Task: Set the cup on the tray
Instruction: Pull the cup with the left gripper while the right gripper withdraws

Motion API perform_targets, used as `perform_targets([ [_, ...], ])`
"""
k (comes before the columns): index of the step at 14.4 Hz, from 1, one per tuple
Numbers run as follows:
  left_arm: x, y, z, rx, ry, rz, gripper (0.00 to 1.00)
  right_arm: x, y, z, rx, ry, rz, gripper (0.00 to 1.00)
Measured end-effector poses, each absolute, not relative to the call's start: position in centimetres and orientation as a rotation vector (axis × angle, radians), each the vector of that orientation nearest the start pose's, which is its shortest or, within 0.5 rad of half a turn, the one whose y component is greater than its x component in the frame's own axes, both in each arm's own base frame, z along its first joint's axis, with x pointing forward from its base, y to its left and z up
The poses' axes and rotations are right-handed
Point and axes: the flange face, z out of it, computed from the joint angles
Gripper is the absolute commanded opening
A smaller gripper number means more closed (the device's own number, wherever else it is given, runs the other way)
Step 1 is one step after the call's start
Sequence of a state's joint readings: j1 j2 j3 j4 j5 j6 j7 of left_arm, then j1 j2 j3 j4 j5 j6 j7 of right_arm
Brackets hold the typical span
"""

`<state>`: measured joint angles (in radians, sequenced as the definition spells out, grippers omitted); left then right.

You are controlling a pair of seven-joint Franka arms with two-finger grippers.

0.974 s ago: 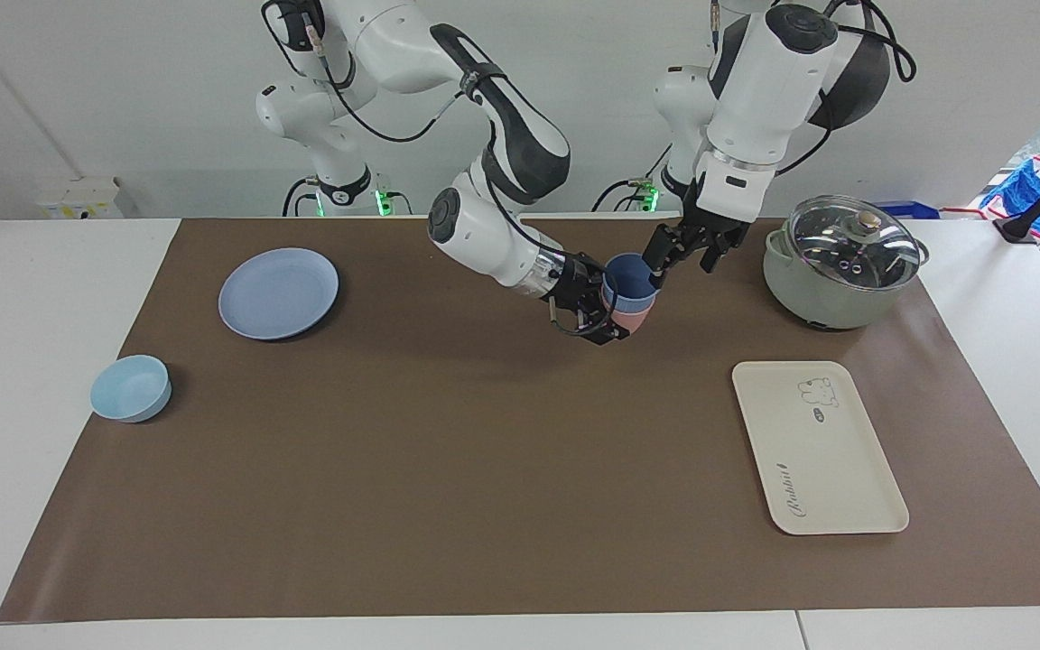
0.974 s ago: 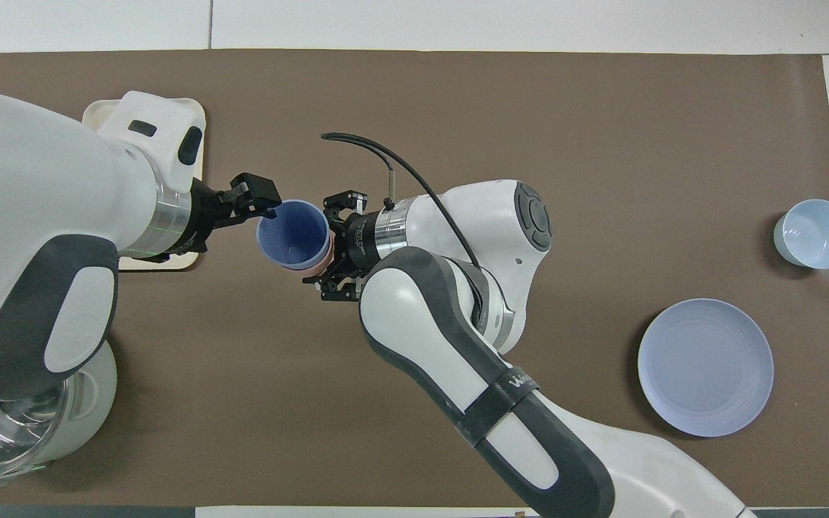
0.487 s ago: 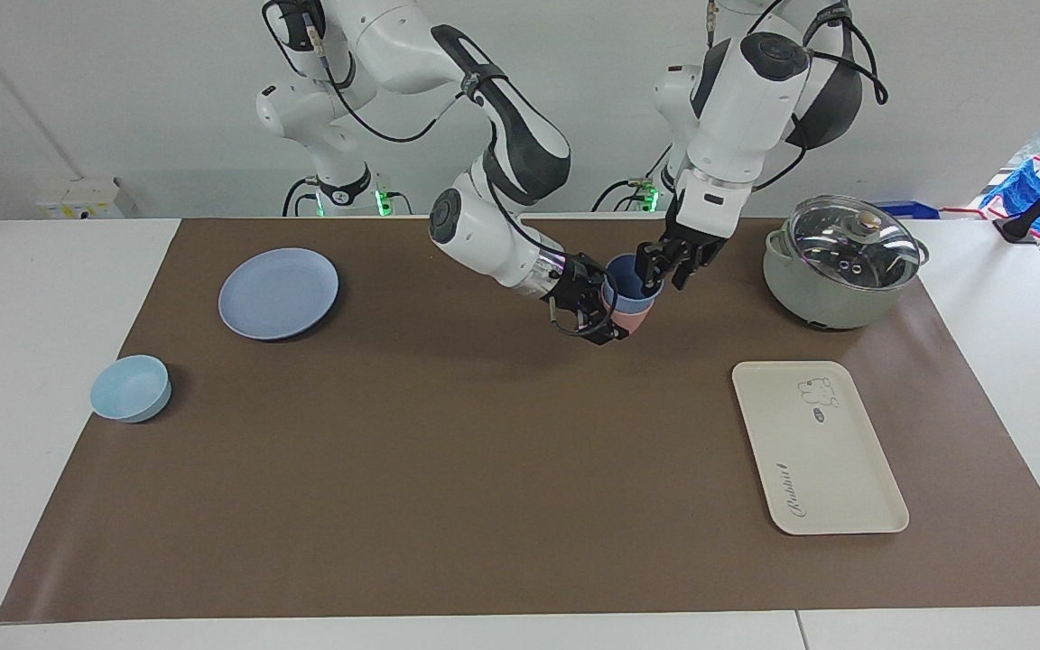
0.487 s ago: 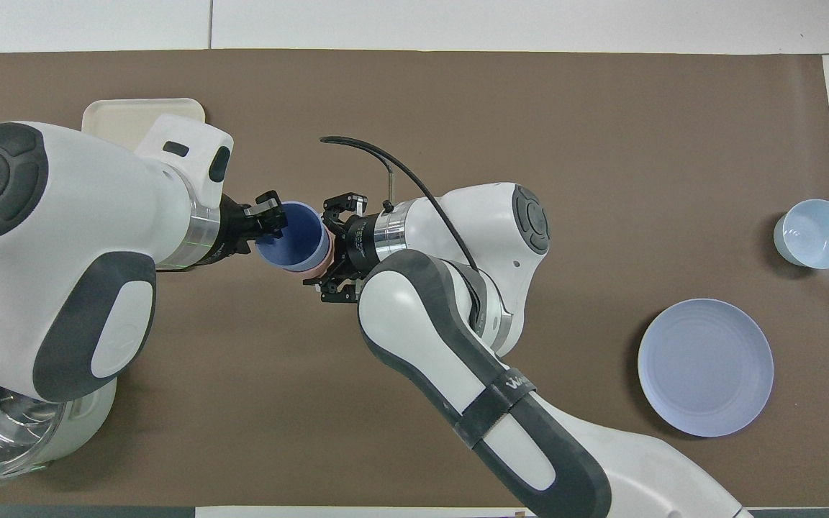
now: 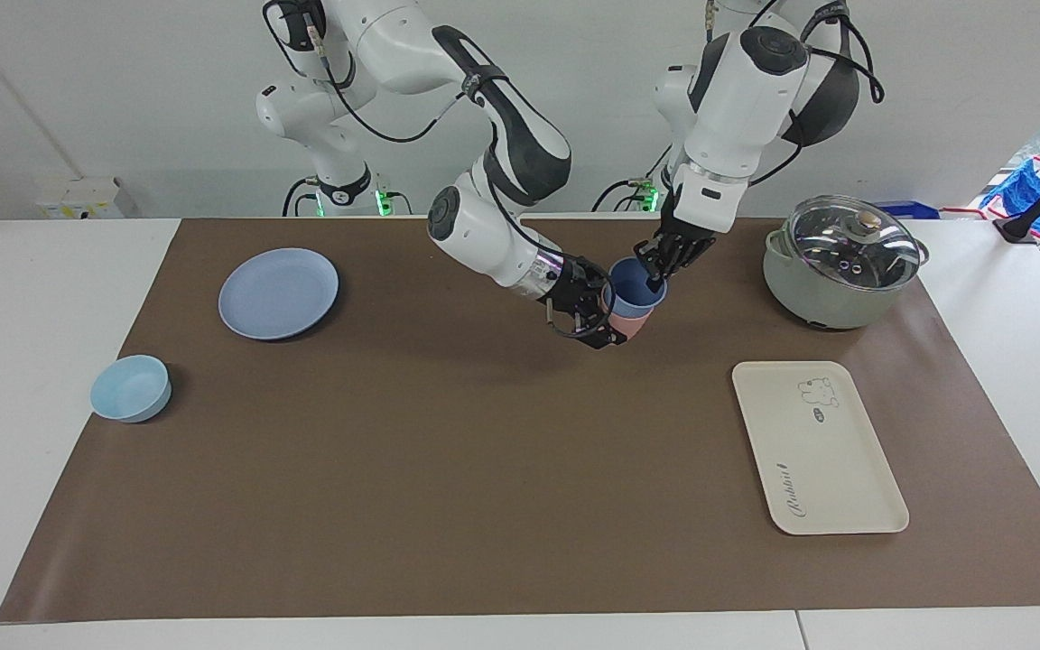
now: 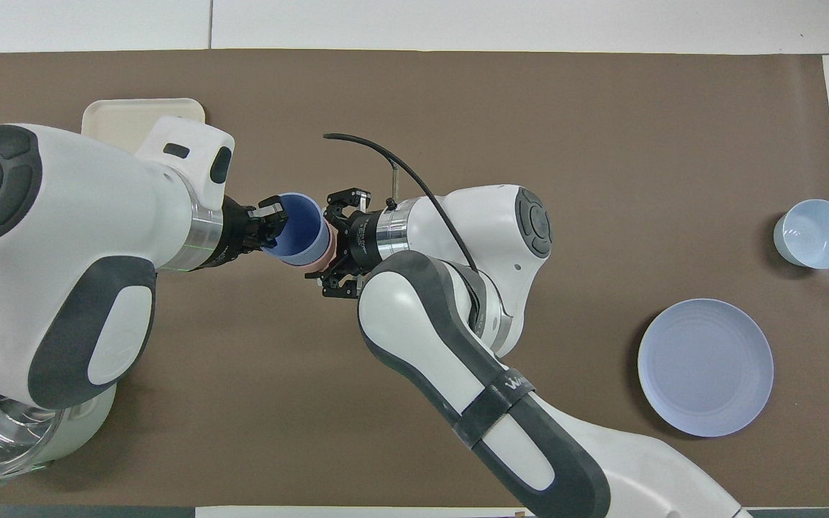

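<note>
Item: blue cup (image 5: 636, 282), nested mouth-up and tilted inside a pink cup (image 5: 630, 321) of the same shape, the pair held in the air over the brown mat (image 5: 448, 469) in the middle of the bench (image 5: 41, 271), between the lidded pot (image 5: 840, 262) and the round blue plate (image 5: 278, 293). Right gripper (image 5: 599, 311): fingers clenched on the pink cup from the side, holding the stack. Left gripper (image 5: 658, 262): at the blue cup's rim, on the side toward the left arm's end, fingers pinched on the rim wall, one inside the mouth and one outside. Step in hand, as judged: separate the blue cup from the pink one. Method advised: keep the right gripper firm and motionless as an anchor; draw the blue cup out along the stack's own tilted axis, not straight up, so the tapered walls do not bind; pull slowly, since a thin rim pinch can slip or flex the plastic. Once free, carry the cup level to the tray (image 5: 818, 447), which lies flat on the mat toward the left arm's end, farther from the robots than the pot, and set it upright on the bare middle. Also present: light blue bowl (image 5: 130, 387), well apart, toward the right arm's end.
</note>
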<state>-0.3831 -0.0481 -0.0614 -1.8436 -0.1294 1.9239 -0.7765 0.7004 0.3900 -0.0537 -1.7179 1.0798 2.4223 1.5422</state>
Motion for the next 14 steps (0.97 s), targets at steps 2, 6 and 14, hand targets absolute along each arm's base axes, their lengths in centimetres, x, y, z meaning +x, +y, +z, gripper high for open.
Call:
perform_targets([
  [2,50.3,-24.9,56.9,-3.269,-0.619,-0.059,0.0,54.3,42.0,39.6,-1.665,1.759,0.746,0.0],
  [6,50.2,-24.3,62.7,-3.32,-0.647,-0.074,0.0,54.2,42.0,39.6,-1.665,1.76,0.747,0.0],
  [14,54.7,-12.0,62.6,-3.284,-0.768,-0.169,0.0,59.5,31.5,38.0,-1.73,1.69,0.769,0.0],
])
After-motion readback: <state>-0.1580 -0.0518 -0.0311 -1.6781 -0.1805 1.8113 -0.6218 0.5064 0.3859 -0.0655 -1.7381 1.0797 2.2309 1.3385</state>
